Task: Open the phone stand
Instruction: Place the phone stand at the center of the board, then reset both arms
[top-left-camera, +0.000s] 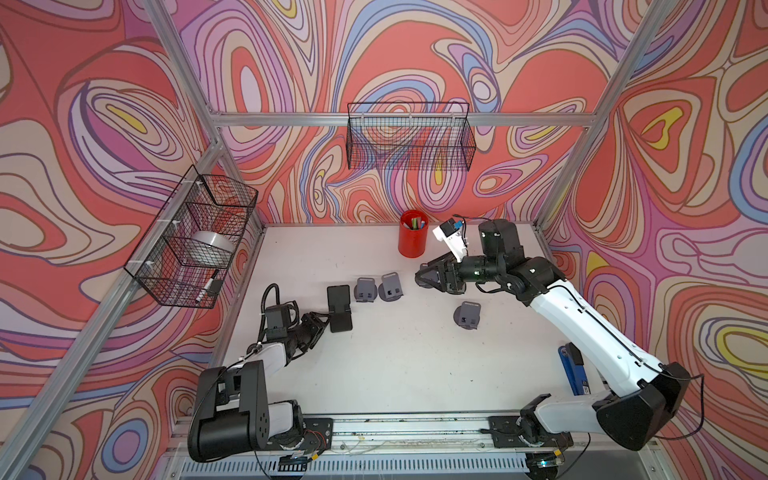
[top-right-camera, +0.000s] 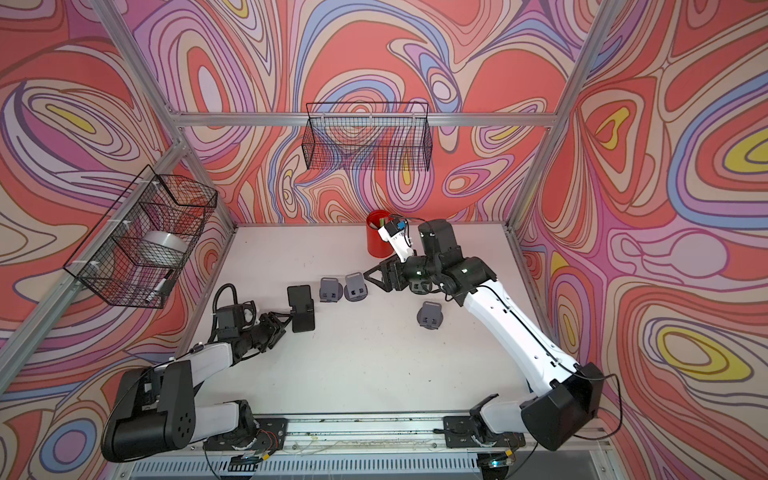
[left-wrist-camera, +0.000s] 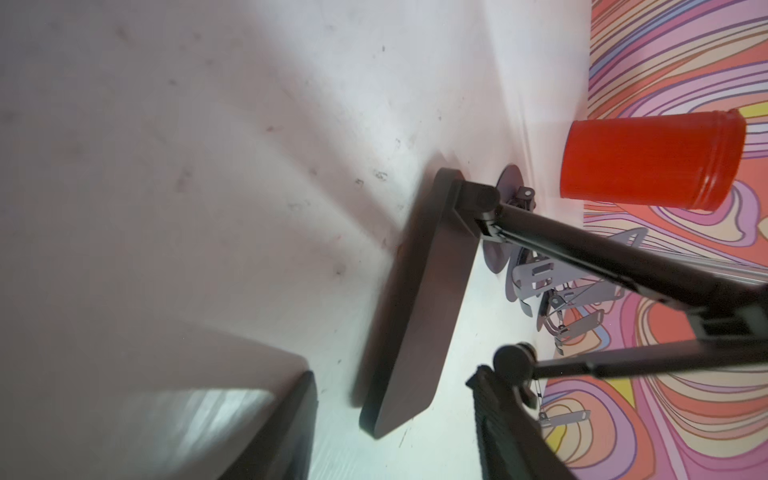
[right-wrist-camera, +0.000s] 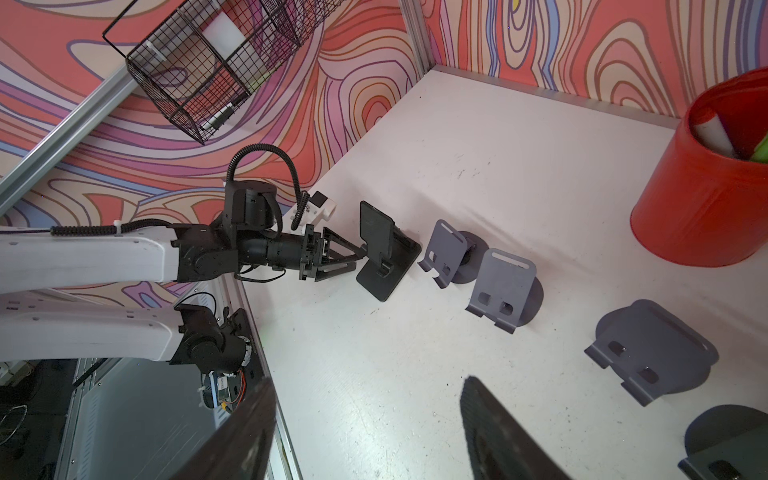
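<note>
The black phone stand (top-left-camera: 340, 308) (top-right-camera: 301, 308) sits left of the table's middle, its base flat and its back plate raised on the hinge. In the right wrist view the phone stand (right-wrist-camera: 384, 253) stands unfolded too. My left gripper (top-left-camera: 328, 318) (top-right-camera: 289, 319) is at the stand's near-left edge, open. In the left wrist view the left gripper (left-wrist-camera: 392, 376) straddles the base plate (left-wrist-camera: 419, 299) with a gap on each side. My right gripper (top-left-camera: 419, 276) (top-right-camera: 368, 276) (right-wrist-camera: 365, 382) hovers open and empty over the table right of centre.
Several grey phone stands (top-left-camera: 365, 289) (top-left-camera: 391, 286) (top-left-camera: 468, 314) stand unfolded between the arms. A red cup (top-left-camera: 412, 239) with pens is at the back. Wire baskets (top-left-camera: 191, 237) (top-left-camera: 409, 137) hang on the left and back walls. A blue tool (top-left-camera: 571, 365) lies at the right edge.
</note>
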